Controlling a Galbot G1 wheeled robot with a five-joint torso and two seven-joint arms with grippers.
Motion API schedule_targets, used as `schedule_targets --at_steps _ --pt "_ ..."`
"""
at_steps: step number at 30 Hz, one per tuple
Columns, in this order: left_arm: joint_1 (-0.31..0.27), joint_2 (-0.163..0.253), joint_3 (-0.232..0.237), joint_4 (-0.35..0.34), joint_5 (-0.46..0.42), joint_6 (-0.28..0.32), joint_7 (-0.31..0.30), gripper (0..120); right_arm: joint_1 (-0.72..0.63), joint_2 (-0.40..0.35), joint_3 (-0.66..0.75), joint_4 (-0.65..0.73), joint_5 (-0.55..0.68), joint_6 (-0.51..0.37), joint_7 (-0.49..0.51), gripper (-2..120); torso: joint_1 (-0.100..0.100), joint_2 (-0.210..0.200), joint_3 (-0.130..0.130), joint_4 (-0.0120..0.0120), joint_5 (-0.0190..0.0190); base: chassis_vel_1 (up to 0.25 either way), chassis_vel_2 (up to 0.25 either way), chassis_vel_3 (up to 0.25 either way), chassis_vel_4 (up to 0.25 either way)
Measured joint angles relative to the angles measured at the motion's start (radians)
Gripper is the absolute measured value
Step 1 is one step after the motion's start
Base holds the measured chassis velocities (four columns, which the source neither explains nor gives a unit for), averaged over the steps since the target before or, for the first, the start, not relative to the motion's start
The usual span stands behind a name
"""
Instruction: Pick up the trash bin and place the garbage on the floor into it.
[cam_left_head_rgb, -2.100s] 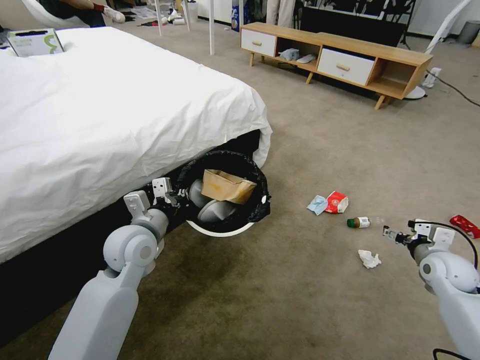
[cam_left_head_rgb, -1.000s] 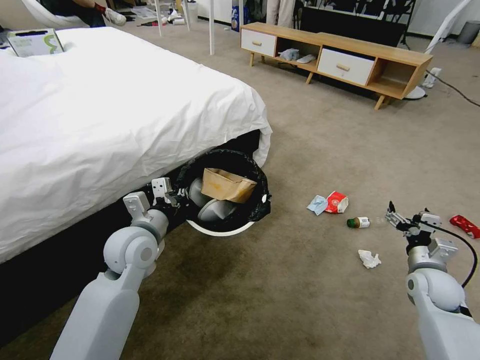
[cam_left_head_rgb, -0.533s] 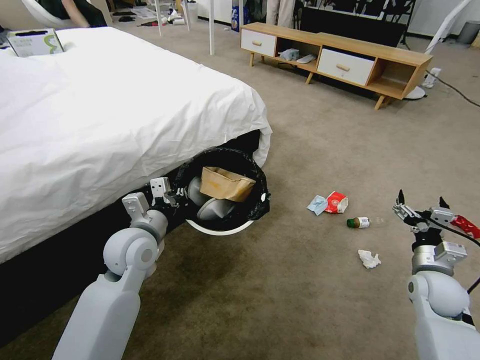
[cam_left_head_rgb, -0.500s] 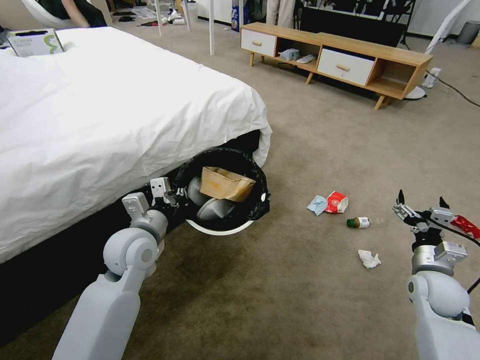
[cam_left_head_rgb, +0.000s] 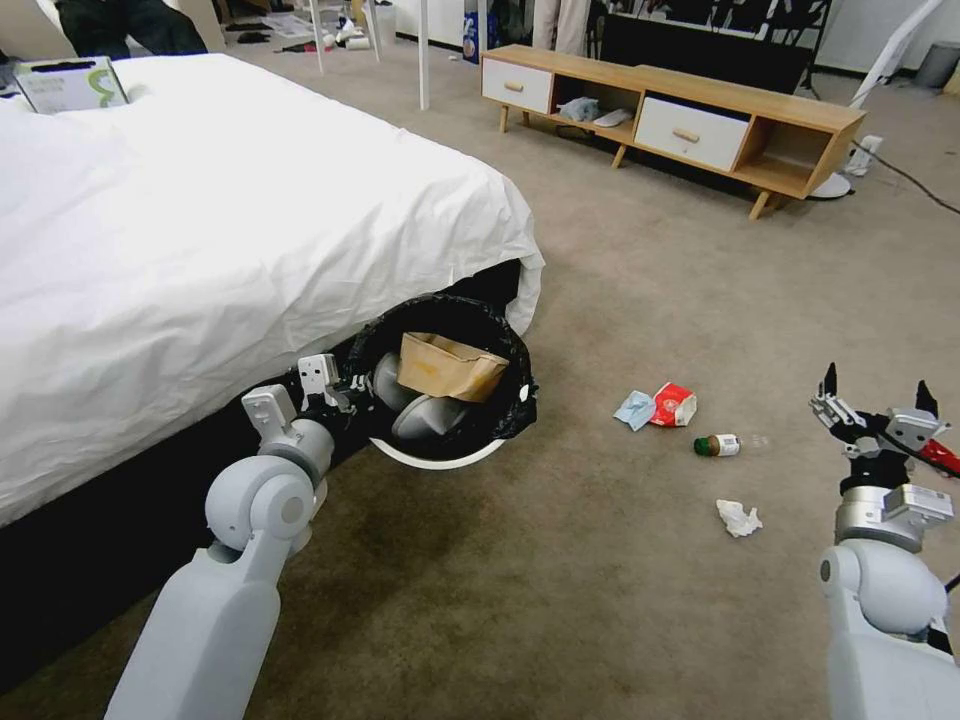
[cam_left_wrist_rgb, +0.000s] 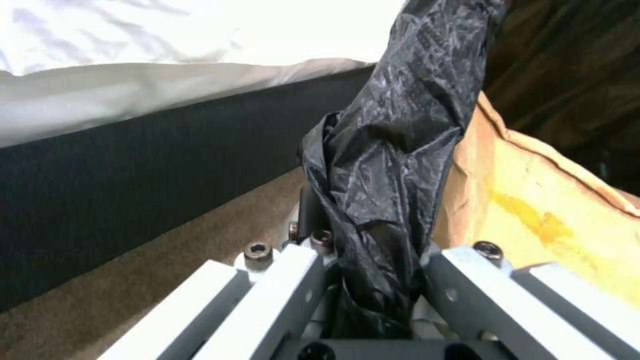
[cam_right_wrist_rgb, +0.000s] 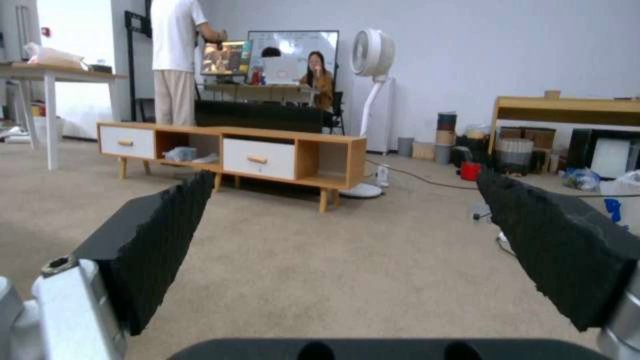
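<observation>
- Trash bin: held tipped at the foot corner of the bed, mouth facing the head camera, white rim low. Black liner folded over the rim.
- Left gripper: at the bin's rim on the bed side. Left wrist view shows the jaws clamped on a bunched fold of the liner; the rim underneath is hidden by the plastic.
- Brown paper bag lies inside the bin, with a yellow stain on it; the same bag fills one side of the left wrist view, cut off at the frame edge. Grey rounded shapes under the bag cannot be identified.
- On the carpet, well apart from the bin: light blue mask touching the red-white packet; green-capped bottle on its side near them; crumpled tissue closer to the robot.
- Red wrapper: mostly hidden behind the right gripper, cut off at the frame edge.
- Right gripper: raised above the carpet, pointing up and away, jaws wide apart, holding nothing. Pads frame open floor in the right wrist view.
- Surroundings: wooden cabinet across the room; box on the bed's far end.
</observation>
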Motion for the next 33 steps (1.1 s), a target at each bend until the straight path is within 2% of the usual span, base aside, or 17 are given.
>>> schedule_targets --at_steps 20,33 --pt "0.002 -0.003 -0.001 0.000 -0.004 0.000 -0.001 2 0.007 0.008 -0.015 -0.001 -0.003 0.012 -0.016 100 0.000 0.000 0.000 0.0000 0.0000 0.000 0.000 0.000 0.000" --pt "0.004 -0.008 0.003 -0.001 0.002 -0.003 0.000 2 0.008 0.009 -0.020 -0.005 0.005 0.037 -0.031 100 0.000 0.000 0.000 0.0001 0.0001 -0.094 0.101 0.095 -0.105"
